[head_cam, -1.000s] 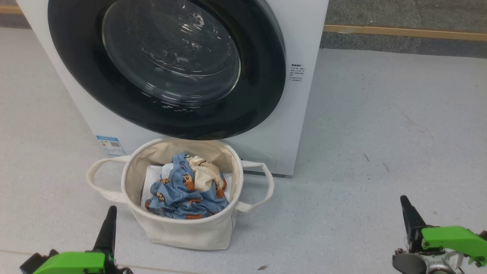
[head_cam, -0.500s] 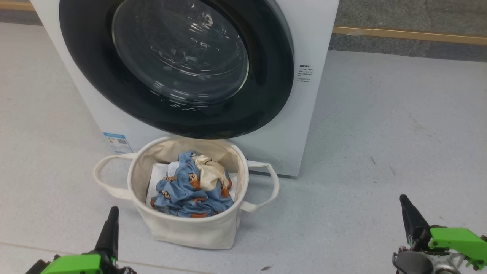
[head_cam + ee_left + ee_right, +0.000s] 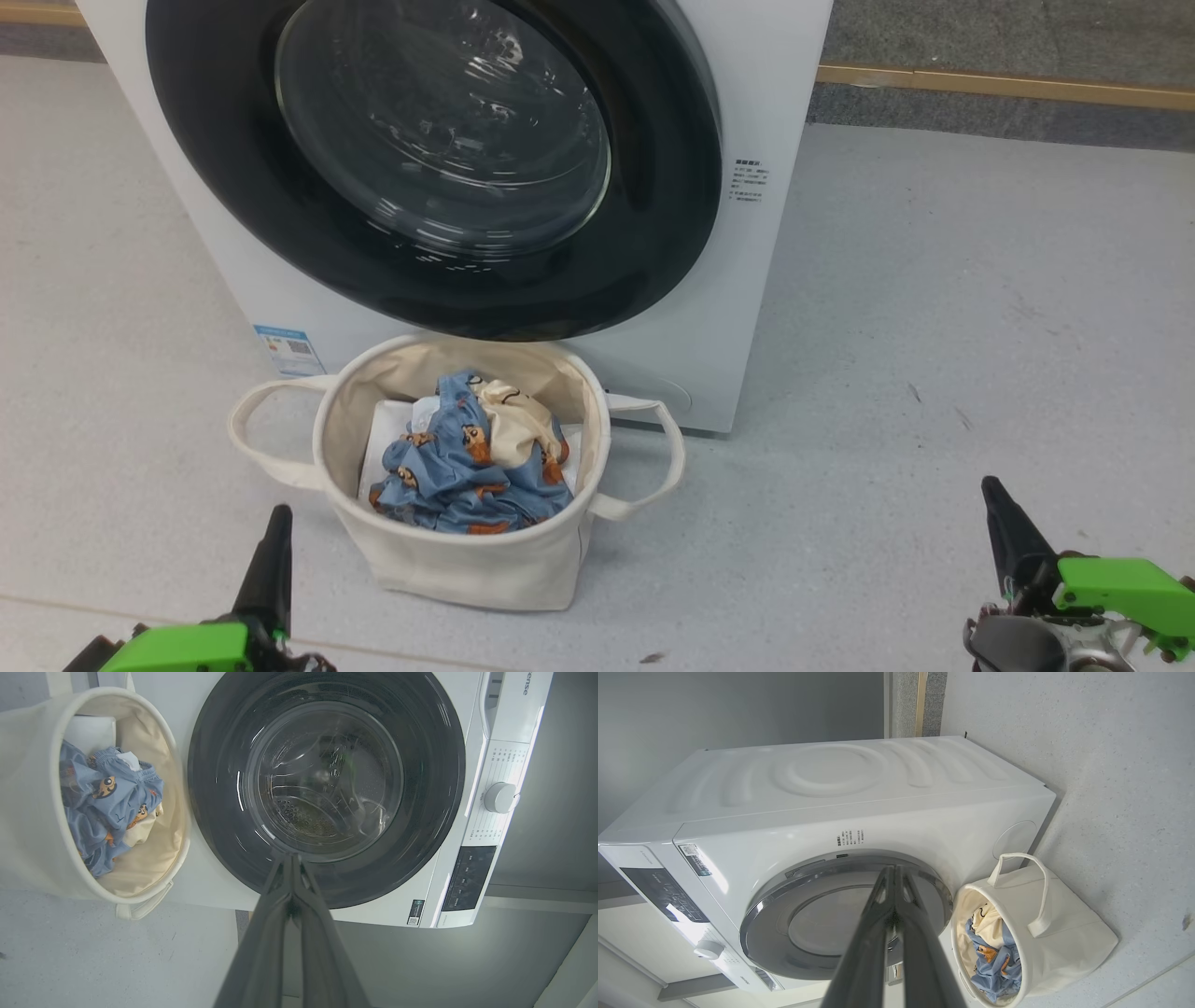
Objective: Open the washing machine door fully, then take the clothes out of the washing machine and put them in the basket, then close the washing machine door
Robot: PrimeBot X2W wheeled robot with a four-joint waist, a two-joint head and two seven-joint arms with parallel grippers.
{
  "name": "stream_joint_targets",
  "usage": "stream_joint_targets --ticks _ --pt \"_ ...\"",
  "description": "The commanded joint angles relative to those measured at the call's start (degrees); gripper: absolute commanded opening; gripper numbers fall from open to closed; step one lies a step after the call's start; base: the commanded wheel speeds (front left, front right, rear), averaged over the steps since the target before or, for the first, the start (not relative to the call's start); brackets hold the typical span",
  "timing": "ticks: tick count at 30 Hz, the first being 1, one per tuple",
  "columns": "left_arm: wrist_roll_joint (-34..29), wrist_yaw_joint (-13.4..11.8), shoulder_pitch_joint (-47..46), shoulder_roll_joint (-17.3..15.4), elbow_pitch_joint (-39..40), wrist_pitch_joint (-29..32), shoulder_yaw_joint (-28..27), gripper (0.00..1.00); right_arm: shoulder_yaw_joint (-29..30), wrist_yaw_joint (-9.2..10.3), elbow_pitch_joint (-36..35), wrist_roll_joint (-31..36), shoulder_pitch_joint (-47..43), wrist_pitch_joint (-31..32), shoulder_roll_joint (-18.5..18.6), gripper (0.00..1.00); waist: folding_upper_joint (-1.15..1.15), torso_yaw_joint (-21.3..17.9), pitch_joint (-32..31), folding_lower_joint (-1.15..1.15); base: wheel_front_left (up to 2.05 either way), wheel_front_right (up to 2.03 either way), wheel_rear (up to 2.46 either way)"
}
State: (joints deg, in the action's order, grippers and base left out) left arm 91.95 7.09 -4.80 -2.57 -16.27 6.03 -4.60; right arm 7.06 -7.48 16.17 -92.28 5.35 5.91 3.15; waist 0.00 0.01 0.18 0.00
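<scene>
The white washing machine [image 3: 747, 112] stands ahead of me, and its door [image 3: 653, 233], black-rimmed with a glass centre, lies flat against the front. The same door [image 3: 434, 788] faces the left wrist view. On the floor in front stands the cream basket [image 3: 467, 560], upright, with the blue bear-print clothes [image 3: 467, 476] and a cream piece bunched inside. Basket [image 3: 1064, 938] and clothes [image 3: 994, 956] also appear in the right wrist view. My left gripper [image 3: 276, 523] hangs shut near the basket's left, holding nothing. My right gripper [image 3: 995, 497] is shut and empty, far off to the right.
A plain white sheet [image 3: 383, 434] lies under the clothes in the basket. The machine's knob [image 3: 500, 797] and control panel sit beside the door. Grey floor [image 3: 934, 327] stretches open to the machine's right, up to a wood-coloured strip [image 3: 1008, 86] at the back.
The head view shifted slightly at first, sliding the whole scene a little right. Over the last half second nothing has moved; both grippers stay shut.
</scene>
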Motion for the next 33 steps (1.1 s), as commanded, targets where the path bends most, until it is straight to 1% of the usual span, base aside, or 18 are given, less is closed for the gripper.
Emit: stream_joint_targets --ticks 1,33 --pt "0.19 0.4 -1.39 -0.31 2.2 0.49 -1.95 0.0 -0.96 -0.01 -2.16 -0.23 0.79 0.24 0.06 0.0 0.0 -0.01 0.0 0.0 0.0 0.0 0.0" --pt "0.2 0.4 -1.39 -0.31 2.21 0.47 -1.94 0.0 -0.77 -0.01 -2.15 -0.07 0.81 0.4 -0.07 0.0 0.0 -0.01 0.0 0.0 0.0 0.0 0.0"
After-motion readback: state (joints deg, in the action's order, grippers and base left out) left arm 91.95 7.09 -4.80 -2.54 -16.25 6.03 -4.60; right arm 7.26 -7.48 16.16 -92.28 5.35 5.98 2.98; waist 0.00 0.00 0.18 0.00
